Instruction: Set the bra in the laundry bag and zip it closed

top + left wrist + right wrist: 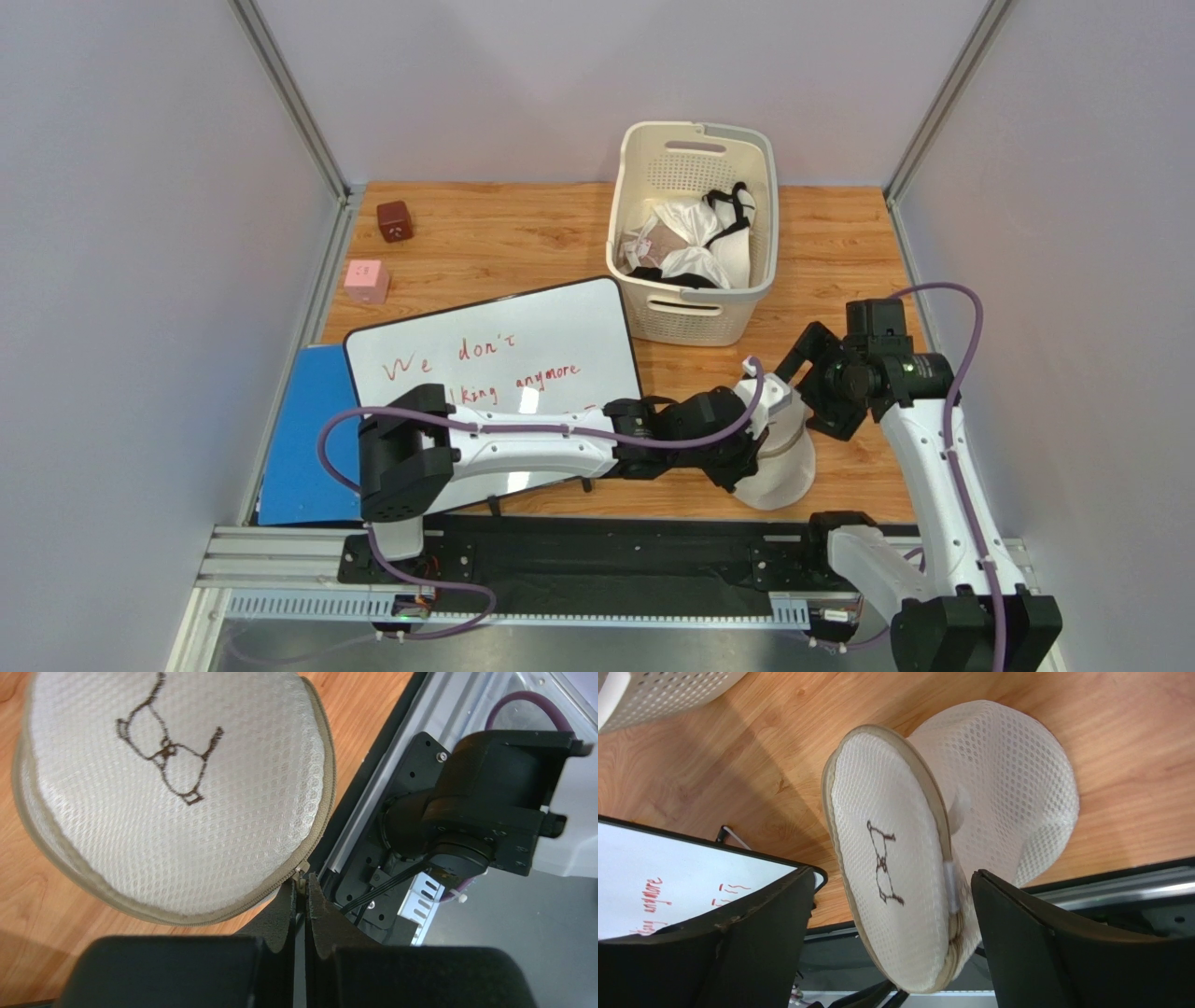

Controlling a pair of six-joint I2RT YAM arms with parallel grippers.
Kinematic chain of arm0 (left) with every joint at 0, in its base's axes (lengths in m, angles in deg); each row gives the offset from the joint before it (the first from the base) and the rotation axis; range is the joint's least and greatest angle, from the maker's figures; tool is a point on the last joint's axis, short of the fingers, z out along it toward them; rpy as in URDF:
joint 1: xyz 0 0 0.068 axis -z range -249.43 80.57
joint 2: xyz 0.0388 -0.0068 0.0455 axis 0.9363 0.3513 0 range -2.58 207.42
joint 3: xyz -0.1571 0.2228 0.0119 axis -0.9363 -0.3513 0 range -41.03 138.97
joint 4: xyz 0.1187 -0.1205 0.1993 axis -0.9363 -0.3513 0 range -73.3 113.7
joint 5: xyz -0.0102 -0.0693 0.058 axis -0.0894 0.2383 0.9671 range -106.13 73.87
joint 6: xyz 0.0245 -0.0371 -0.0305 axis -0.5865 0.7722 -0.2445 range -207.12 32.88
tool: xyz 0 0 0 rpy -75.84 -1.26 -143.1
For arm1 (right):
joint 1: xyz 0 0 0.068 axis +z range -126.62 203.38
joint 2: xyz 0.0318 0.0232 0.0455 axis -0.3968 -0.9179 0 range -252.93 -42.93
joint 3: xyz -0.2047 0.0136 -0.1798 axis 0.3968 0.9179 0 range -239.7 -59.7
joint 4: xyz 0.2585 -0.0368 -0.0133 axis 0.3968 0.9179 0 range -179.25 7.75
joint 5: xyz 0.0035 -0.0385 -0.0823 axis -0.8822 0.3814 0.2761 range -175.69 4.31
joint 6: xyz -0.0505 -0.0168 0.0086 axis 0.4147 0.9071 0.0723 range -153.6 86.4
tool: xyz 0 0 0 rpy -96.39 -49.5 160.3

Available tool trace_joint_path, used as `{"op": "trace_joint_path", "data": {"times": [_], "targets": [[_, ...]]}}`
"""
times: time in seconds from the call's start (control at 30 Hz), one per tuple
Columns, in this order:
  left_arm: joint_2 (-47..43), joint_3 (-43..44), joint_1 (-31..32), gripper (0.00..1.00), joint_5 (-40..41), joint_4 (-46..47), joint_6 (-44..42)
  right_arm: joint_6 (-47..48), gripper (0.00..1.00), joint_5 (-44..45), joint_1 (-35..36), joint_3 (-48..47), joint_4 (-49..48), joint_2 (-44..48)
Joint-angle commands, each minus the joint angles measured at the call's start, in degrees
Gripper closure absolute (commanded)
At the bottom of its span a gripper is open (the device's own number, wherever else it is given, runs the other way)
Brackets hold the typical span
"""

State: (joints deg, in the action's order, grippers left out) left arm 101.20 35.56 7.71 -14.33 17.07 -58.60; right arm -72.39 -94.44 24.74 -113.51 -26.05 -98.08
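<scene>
Left tool (303,892) pinches the bag (175,798) by its zipper (302,876), right tool (892,910) spread wide; bag gapes open, zipping not done.

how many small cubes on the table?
2. A dark brown cube in the far-left corner; a pink cube just nearer, by the left wall. Others could hide behind the basket.

The laundry bag (786,473) is borne by the wooden table (519,241) just beside the right claw (814,392). A basket (690,317) is set beyond that claw. A whiteboard (561,343), blue mat (300,437), pink cube (366,280) and brown cube (394,220) are laid well to its left.
</scene>
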Motion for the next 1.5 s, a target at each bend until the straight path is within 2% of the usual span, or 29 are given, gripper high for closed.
{"op": "trace_joint_path", "data": {"times": [0.0,0.13,0.3,0.4,0.53,0.6,0.8,0.83,0.9,1.03,1.07,1.3,1.47], "targets": [[-0.43,0.57,-1.91,1.0,2.06,0.83,4.79,-1.38,0.0,10.58,0.3,-5.43,6.57,4.17],[-1.31,-0.66,-2.26,1.0,2.5,2.06,5.33,-2.96,0.0,10.96,1.62,-6.32,10.36,4.97],[-1.57,-0.13,-2.26,1.0,3.03,1.89,4.97,-5.16,0.0,5.33,2.76,-4.39,11.68,7.52],[-1.66,0.04,-2.26,1.0,2.33,2.33,4.97,-6.91,0.07,2.7,2.77,-3.16,10.98,8.66],[-1.66,0.22,-2.26,1.0,1.98,2.41,5.15,-10.34,0.33,-1.78,2.94,1.67,7.65,10.59],[-1.75,0.31,-2.26,1.0,1.89,2.24,5.24,-10.78,0.41,-3.02,2.94,2.82,7.47,10.95],[-1.4,1.1,-2.26,1.0,-0.04,3.03,5.5,-11.93,0.46,-3.38,3.12,6.6,5.45,12.35],[-1.22,1.27,-2.26,1.0,-0.39,2.94,5.5,-11.93,0.56,-3.2,3.03,6.86,4.31,12.27],[-1.22,1.62,-2.17,1.0,-1.27,3.03,5.41,-11.84,0.67,-2.32,3.12,7.39,3.43,12.0],[-1.22,0.75,-2.17,1.0,-0.05,2.07,5.41,-10.53,0.96,-1.44,3.12,7.13,3.33,11.48],[-1.22,0.57,-2.17,1.0,0.56,1.54,5.67,-10.0,1.0,-0.66,3.12,6.87,3.42,11.47],[-1.57,-2.67,-3.75,1.0,6.36,-4.96,8.48,-6.92,1.0,1.28,3.12,3.62,4.39,12.53],[-5.6,-7.69,-5.07,1.0,9.44,-6.02,7.53,-5.34,1.0,0.84,3.12,1.68,5.27,11.83]]}}
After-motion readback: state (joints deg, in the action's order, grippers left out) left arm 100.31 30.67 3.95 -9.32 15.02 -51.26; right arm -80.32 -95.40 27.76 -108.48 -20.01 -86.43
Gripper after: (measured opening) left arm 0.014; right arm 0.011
